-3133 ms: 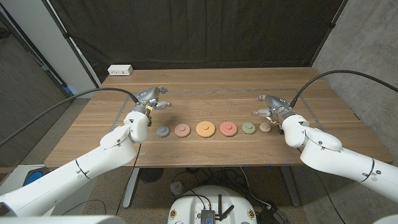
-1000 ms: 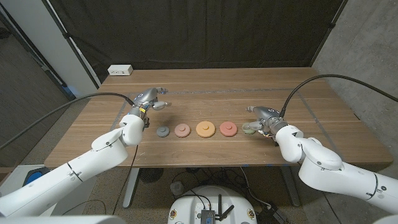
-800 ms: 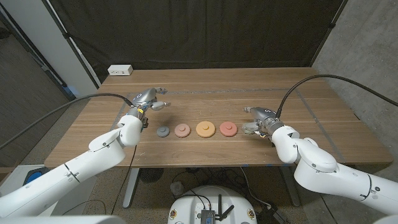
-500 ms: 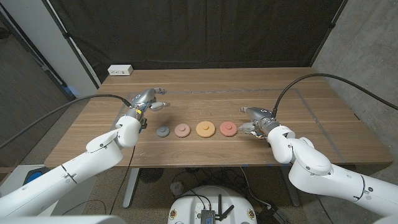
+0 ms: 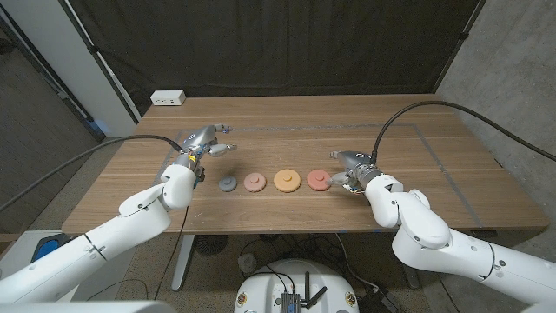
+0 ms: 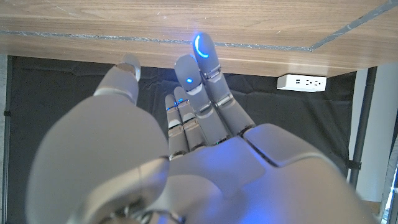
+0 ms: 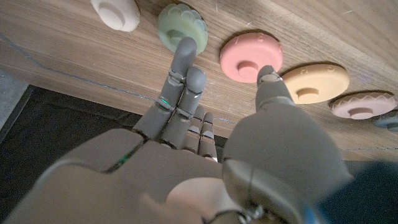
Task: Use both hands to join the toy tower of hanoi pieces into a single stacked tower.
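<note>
Readable text: none found in any view.
Brand marks: none legible on the white robot arms or hands.
Numbers or signs: none legible on the round pastel toy discs [image 5: 287, 180], the brown wooden table [image 5: 287, 139] or the white power strip [image 5: 168, 98].
Power strip face: dark sockets visible, markings too small to read.

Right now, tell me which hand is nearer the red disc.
Right. The right hand sits just beside the red disc, on its right side, fingertips close to its rim. The left hand is across the row, beyond the grey disc.
</note>
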Action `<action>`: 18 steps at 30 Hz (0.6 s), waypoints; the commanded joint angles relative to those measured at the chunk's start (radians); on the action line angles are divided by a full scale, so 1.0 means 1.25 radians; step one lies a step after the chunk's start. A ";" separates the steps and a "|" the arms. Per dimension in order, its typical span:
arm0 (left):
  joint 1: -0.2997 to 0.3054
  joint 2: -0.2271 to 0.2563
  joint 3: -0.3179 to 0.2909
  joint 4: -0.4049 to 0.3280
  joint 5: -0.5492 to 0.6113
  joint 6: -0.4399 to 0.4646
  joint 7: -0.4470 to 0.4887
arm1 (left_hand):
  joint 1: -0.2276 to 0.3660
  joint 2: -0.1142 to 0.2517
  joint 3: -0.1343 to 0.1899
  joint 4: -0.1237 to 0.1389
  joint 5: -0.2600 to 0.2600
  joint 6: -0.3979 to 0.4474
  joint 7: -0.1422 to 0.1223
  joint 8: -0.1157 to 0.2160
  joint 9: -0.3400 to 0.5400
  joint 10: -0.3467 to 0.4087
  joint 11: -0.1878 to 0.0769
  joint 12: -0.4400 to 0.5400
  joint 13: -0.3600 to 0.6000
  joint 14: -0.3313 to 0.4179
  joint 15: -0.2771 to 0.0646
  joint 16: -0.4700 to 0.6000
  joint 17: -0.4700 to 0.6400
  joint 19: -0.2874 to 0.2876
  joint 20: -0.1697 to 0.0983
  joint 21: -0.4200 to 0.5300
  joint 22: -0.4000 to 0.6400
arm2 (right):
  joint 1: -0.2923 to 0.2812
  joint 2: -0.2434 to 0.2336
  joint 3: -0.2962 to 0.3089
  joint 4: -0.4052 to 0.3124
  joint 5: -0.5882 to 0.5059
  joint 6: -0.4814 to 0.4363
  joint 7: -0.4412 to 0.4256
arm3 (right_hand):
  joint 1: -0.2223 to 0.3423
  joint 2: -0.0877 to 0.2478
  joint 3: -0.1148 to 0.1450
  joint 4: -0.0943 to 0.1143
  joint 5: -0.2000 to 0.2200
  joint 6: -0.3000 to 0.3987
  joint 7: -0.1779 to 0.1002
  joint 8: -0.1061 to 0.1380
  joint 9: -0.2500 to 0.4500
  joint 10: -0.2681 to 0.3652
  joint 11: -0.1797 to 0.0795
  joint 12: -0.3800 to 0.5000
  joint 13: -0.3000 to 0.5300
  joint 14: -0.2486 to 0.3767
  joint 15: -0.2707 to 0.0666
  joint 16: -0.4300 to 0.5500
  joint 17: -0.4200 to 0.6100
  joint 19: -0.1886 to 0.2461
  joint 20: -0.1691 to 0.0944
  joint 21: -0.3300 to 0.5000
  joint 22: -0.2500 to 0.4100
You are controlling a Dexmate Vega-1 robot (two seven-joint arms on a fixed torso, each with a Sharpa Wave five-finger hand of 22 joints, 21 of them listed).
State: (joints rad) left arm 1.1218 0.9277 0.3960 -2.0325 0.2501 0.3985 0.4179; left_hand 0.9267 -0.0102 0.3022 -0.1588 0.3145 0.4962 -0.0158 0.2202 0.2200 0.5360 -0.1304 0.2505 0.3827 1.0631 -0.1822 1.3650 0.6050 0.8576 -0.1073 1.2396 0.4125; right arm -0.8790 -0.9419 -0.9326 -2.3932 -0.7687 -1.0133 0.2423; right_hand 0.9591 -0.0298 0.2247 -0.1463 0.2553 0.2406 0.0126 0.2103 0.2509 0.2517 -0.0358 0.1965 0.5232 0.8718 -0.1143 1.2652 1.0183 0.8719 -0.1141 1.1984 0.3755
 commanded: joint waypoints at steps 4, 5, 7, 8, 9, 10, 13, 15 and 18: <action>0.020 -0.008 -0.017 0.005 -0.009 -0.010 0.015 | 0.000 0.007 -0.003 0.001 0.004 0.011 -0.001 -0.003 0.002 0.014 0.001 -0.003 0.005 0.004 -0.029 0.008 0.004 -0.007 -0.081 0.012 -0.008 | 0.032 0.056 -0.025 0.033 -0.098 0.014 0.107 | -0.003 0.010 -0.009 -0.001 -0.002 -0.004 0.000 0.002 -0.001 -0.001 0.002 0.003 -0.001 -0.008 -0.083 0.002 -0.005 -0.006 -0.077 0.012 -0.007; 0.021 -0.008 -0.018 0.006 -0.010 -0.011 0.016 | 0.000 0.008 -0.003 0.001 0.004 0.011 -0.001 -0.003 0.002 0.014 0.001 -0.003 0.005 0.004 -0.029 0.008 0.004 -0.007 -0.081 0.013 -0.008 | 0.033 0.061 -0.026 0.036 -0.104 0.015 0.113 | -0.003 0.010 -0.009 -0.001 -0.002 -0.005 0.000 0.002 -0.001 -0.001 0.001 0.003 -0.001 -0.009 -0.083 0.001 -0.007 -0.006 -0.077 0.012 -0.008; 0.021 -0.010 -0.018 0.008 -0.010 -0.013 0.018 | -0.001 0.008 -0.003 0.001 0.004 0.011 -0.001 -0.004 0.002 0.015 0.001 -0.004 0.006 0.002 -0.029 0.007 0.002 -0.008 -0.081 0.014 -0.010 | 0.036 0.070 -0.028 0.042 -0.119 0.018 0.126 | -0.004 0.010 -0.010 -0.001 -0.002 -0.008 0.001 0.001 -0.001 0.000 0.001 0.003 -0.002 -0.009 -0.083 0.002 -0.008 -0.006 -0.077 0.017 -0.008; 0.020 -0.010 -0.018 0.009 -0.010 -0.014 0.018 | -0.001 0.008 -0.003 0.001 0.004 0.013 -0.002 -0.004 0.002 0.016 0.001 -0.003 0.006 0.003 -0.029 0.009 0.004 -0.008 -0.081 0.015 -0.010 | 0.037 0.074 -0.029 0.045 -0.127 0.019 0.133 | -0.004 0.011 -0.010 0.000 -0.002 -0.009 0.001 0.001 -0.001 0.000 0.001 0.004 -0.002 -0.014 -0.083 -0.003 -0.014 -0.007 -0.077 0.017 -0.009; 0.020 -0.011 -0.019 0.010 -0.011 -0.016 0.019 | -0.001 0.009 -0.003 0.001 0.004 0.013 -0.001 -0.004 0.002 0.016 0.001 -0.004 0.006 0.001 -0.029 0.007 0.002 -0.009 -0.081 0.017 -0.012 | 0.039 0.079 -0.031 0.049 -0.136 0.018 0.143 | -0.004 0.011 -0.010 0.000 -0.002 -0.009 0.001 0.001 -0.001 0.001 0.002 0.004 -0.002 -0.016 -0.083 -0.004 -0.016 -0.007 -0.077 0.017 -0.010; 0.019 -0.012 -0.019 0.012 -0.011 -0.017 0.020 | -0.002 0.010 -0.003 0.001 0.004 0.012 -0.001 -0.005 0.002 0.017 0.001 -0.004 0.007 -0.003 -0.030 0.004 -0.002 -0.010 -0.081 0.018 -0.014 | 0.041 0.083 -0.032 0.051 -0.143 0.018 0.152 | -0.004 0.011 -0.011 0.000 -0.002 -0.011 0.002 0.001 -0.001 0.001 0.001 0.004 -0.002 -0.015 -0.083 -0.002 -0.015 -0.008 -0.077 0.017 -0.010; 0.018 -0.015 -0.020 0.017 -0.012 -0.022 0.023 | -0.002 0.011 -0.002 0.000 0.005 0.013 -0.001 -0.006 0.003 0.015 0.002 -0.006 0.009 -0.003 -0.029 0.005 -0.001 -0.012 -0.081 0.023 -0.019 | 0.048 0.100 -0.038 0.061 -0.176 0.008 0.185 | -0.006 0.012 -0.012 0.001 -0.002 -0.015 0.002 0.000 -0.002 0.002 0.001 0.004 -0.003 -0.012 -0.083 0.001 -0.015 -0.008 -0.077 0.018 -0.012; 0.016 -0.016 -0.021 0.020 -0.014 -0.026 0.023 | -0.003 0.012 -0.002 0.000 0.005 0.014 -0.001 -0.006 0.003 0.017 0.002 -0.006 0.010 -0.003 -0.030 0.007 0.000 -0.013 -0.081 0.026 -0.021 | 0.053 0.111 -0.044 0.068 -0.201 0.002 0.213 | -0.007 0.013 -0.012 0.001 -0.002 -0.015 0.002 0.000 -0.002 0.001 0.002 0.004 -0.003 -0.010 -0.083 0.003 -0.014 -0.009 -0.077 0.019 -0.013; 0.012 -0.017 -0.021 0.026 -0.015 -0.031 0.021 | -0.003 0.012 -0.002 0.000 0.005 0.015 -0.001 -0.006 0.003 0.018 0.003 -0.006 0.010 -0.002 -0.030 0.007 0.001 -0.013 -0.081 0.026 -0.022 | 0.052 0.123 -0.041 0.077 -0.223 0.004 0.235 | -0.008 0.013 -0.012 0.002 -0.001 -0.016 0.001 0.000 -0.002 0.001 0.002 0.004 -0.003 -0.010 -0.083 0.003 -0.014 -0.008 -0.077 0.020 -0.014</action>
State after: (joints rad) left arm 1.1419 0.9138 0.3749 -2.0175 0.2377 0.3776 0.4396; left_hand 0.9215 -0.0050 0.3022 -0.1588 0.3145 0.5054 -0.0178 0.2128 0.2211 0.5515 -0.1257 0.2438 0.3923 1.0630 -0.1822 1.3689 0.6050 0.8449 -0.1056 1.2628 0.3847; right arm -0.8321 -0.8474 -0.9701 -2.3345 -0.9371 -0.9994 0.4214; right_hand 0.9489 -0.0196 0.2121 -0.1420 0.2553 0.2264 0.0128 0.2103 0.2460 0.2518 -0.0358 0.1965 0.5188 0.8594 -0.1090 1.2652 0.9999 0.8629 -0.1123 1.2169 0.3569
